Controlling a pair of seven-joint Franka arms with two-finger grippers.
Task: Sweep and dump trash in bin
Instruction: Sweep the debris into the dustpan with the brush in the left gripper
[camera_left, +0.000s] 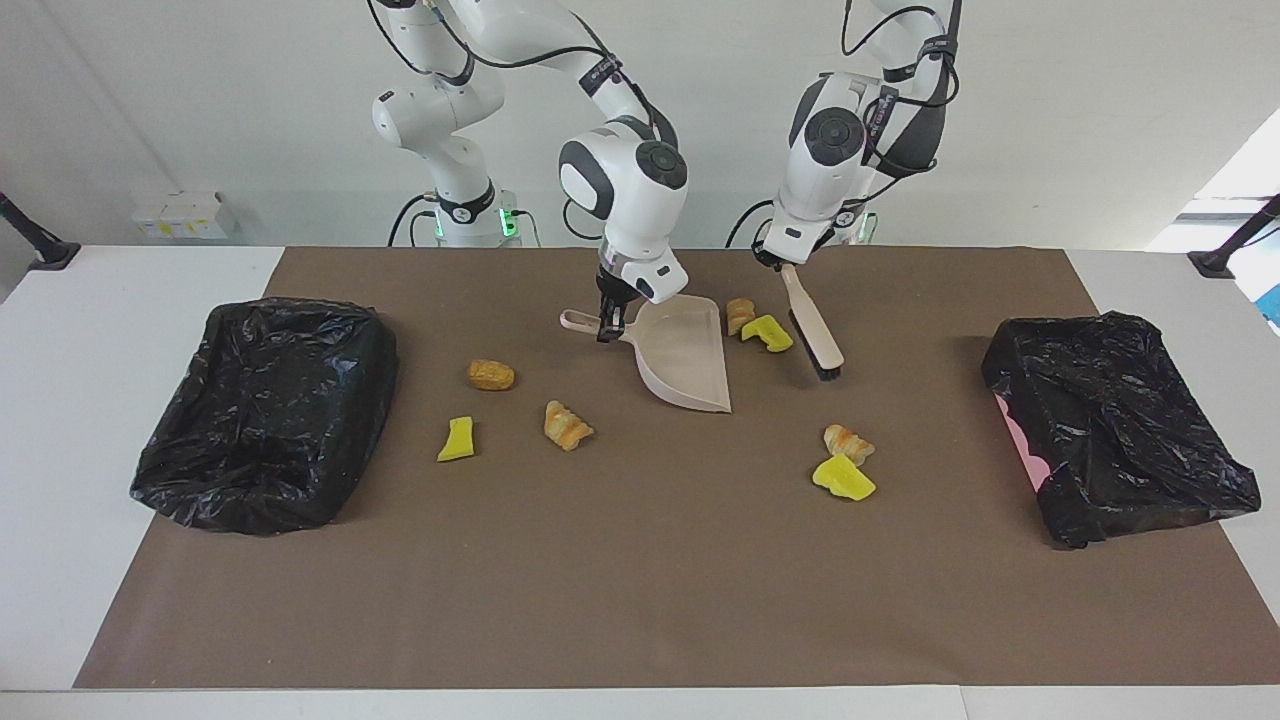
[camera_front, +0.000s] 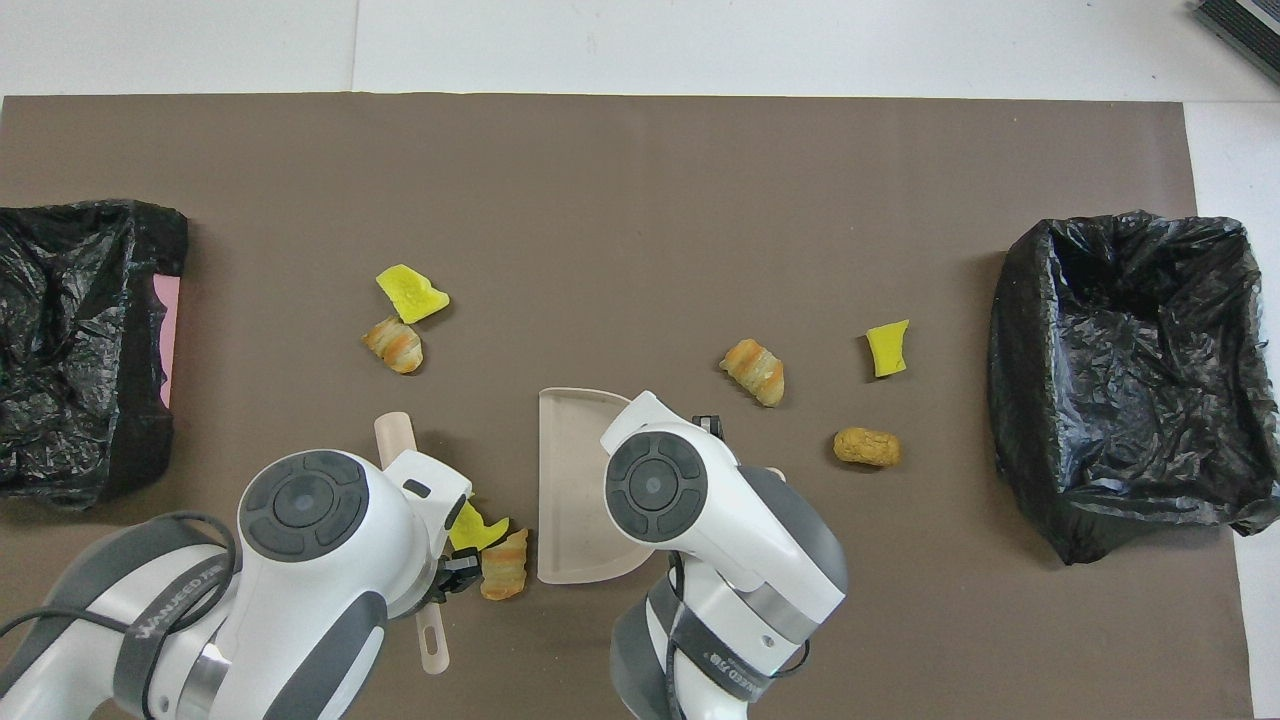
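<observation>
1. Facing view: the right gripper (camera_left: 610, 325) is clamped on the handle of a beige plastic dustpan (camera_left: 685, 355), whose mouth rests on the brown table mat (camera_left: 640, 580), likely ready to receive trash.
2. The left gripper (camera_left: 778, 262) grips the handle of a beige brush with black bristles (camera_left: 815, 335). The bristles hover above the mat just beside a tan bread-like lump (camera_left: 739, 314) and a yellow sponge chunk (camera_left: 767, 334), which lie between brush and dustpan, so this pair looks first in line for sweeping.
3. Five more lumps lie farther from the robots: a brown nugget (camera_left: 491, 375), a yellow chunk (camera_left: 457, 440) and a croissant-like piece (camera_left: 567, 425) toward the right arm's end; another croissant piece (camera_left: 848, 441) touching a yellow chunk (camera_left: 843, 479) toward the left arm's.
4. Black-bagged bins (camera_left: 265, 410) (camera_left: 1115, 420) stand at each end of the mat.
5. Overhead view: both arms hide their grippers; the dustpan (camera_front: 575, 470) lies beside the nearest pair (camera_front: 490, 545).
</observation>
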